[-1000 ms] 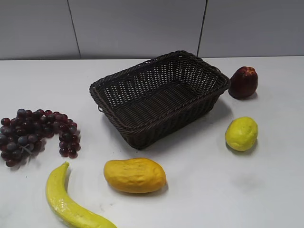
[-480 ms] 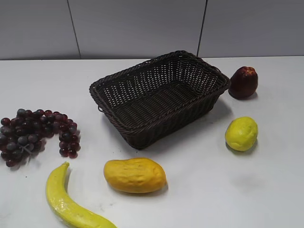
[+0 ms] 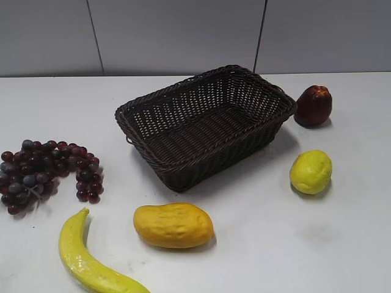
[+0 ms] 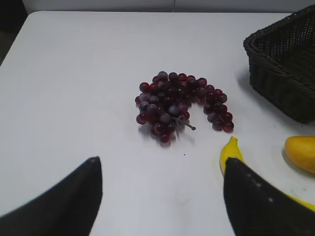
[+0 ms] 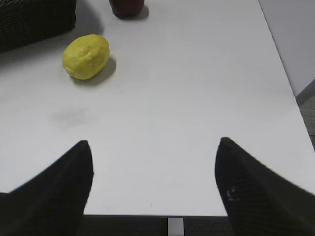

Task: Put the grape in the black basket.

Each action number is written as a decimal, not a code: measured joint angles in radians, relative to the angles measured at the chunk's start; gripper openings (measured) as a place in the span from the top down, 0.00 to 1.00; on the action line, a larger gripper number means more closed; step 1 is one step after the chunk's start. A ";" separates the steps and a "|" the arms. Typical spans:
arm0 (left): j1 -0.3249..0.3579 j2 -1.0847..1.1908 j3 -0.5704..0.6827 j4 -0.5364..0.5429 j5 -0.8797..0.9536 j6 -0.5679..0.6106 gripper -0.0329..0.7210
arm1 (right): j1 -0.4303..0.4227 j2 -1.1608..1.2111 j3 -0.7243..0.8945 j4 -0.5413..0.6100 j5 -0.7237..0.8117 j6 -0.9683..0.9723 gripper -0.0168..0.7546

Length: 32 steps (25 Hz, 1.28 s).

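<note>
The left gripper [image 4: 162,182] hangs above the white table [image 4: 74,88], jaws spread wide and holding nothing; the grape [image 4: 181,105] lies ahead of it, apart from both fingertips. It is a curved bunch of small round dark red-purple berries, a few greyish, with a short stem poking out. To its right lie the banana [image 4: 230,153] tip and the black basket [image 4: 285,73], which has nothing in it. The right gripper [image 5: 152,177] is also wide open and empty, with a lemon [image 5: 86,56] ahead to its left.
</note>
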 joint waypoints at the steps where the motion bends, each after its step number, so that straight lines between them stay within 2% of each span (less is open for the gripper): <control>1: 0.000 0.030 -0.010 0.000 -0.005 0.000 0.18 | 0.000 0.000 0.000 0.000 0.000 0.000 0.22; 21: 0.000 0.763 -0.049 0.003 -0.129 0.019 0.18 | 0.000 0.000 0.000 0.000 0.000 0.000 0.22; 32: 0.000 1.030 -0.265 0.003 -0.157 0.085 0.18 | 0.000 0.000 0.000 0.000 0.000 0.000 0.22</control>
